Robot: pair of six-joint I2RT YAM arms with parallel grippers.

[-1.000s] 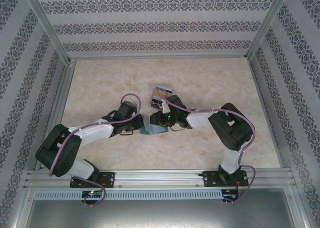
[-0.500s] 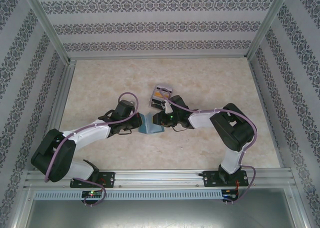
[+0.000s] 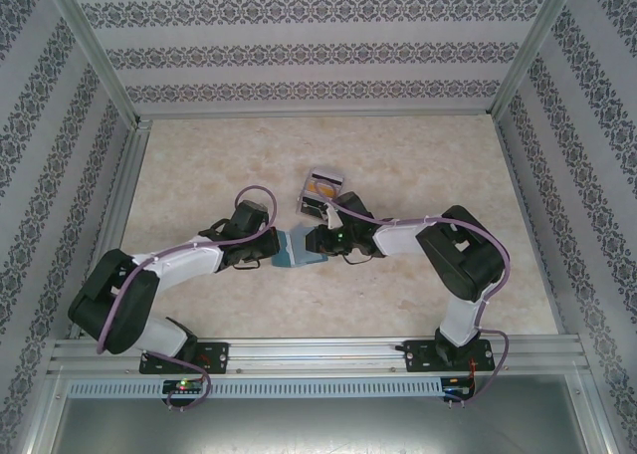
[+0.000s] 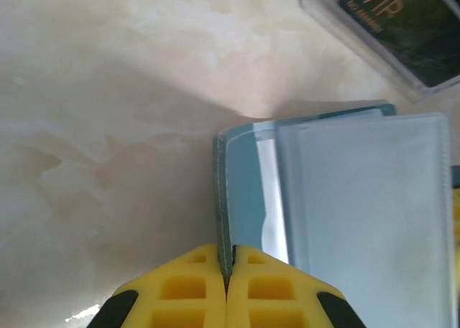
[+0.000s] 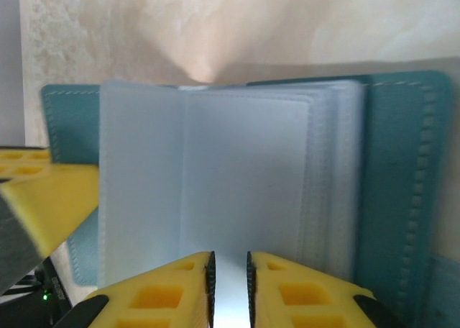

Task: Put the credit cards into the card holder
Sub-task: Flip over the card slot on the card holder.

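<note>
While your left tool (image 4: 226, 270) is closed tight on the card holder's (image 4: 241, 184) teal cover, just beside the clear box (image 3: 321, 190), your right tool (image 5: 228, 270) sits astride one pale page (image 5: 244, 177), jaws only part shut.

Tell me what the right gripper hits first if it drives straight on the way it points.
The right gripper would meet the card holder at once: its pale pages lie directly ahead, one seemingly between the fingertips, though depth is unclear.

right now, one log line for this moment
left claw shut on wallet cover | right claw astride a page, narrow gap, grip unclear | wallet open on table | box beyond wallet
</note>
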